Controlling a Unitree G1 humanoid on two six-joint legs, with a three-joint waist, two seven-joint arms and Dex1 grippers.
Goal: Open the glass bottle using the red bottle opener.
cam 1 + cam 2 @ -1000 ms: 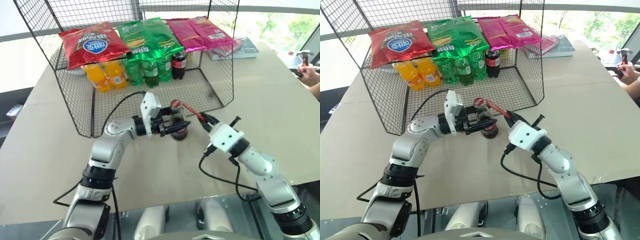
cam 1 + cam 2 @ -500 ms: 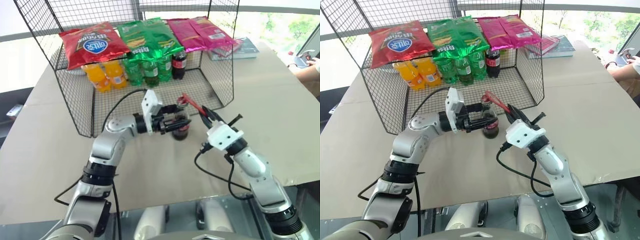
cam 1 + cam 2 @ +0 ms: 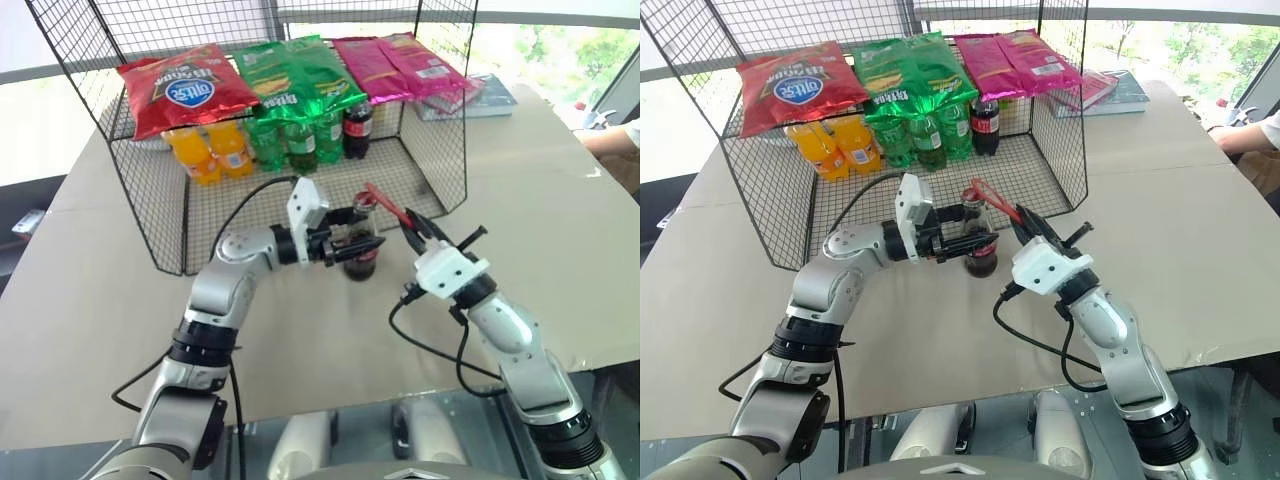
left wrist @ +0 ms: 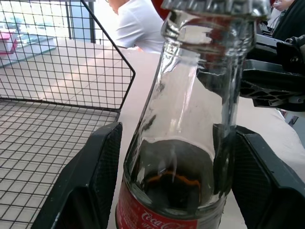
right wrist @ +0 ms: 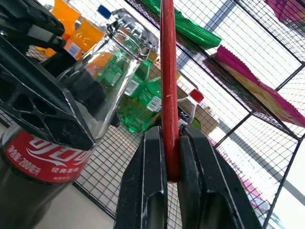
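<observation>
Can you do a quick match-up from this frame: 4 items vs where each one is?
Items:
1. glass bottle
2. red bottle opener
3. orange drink bottles
4. red snack bag

Places:
A. on the wire rack's top shelf
B. pinched in the right gripper
C. between the left gripper fingers
D. on the rack's lower level, under the red bag

Pairs: 1-C, 2-B, 3-D, 4-A

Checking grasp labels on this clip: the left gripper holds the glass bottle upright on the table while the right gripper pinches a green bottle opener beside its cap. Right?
Not quite. The opener is red, not green: the red bottle opener is clamped in the right gripper, as the right wrist view shows. The rest holds: the left gripper holds the glass bottle upright on the table.
</observation>
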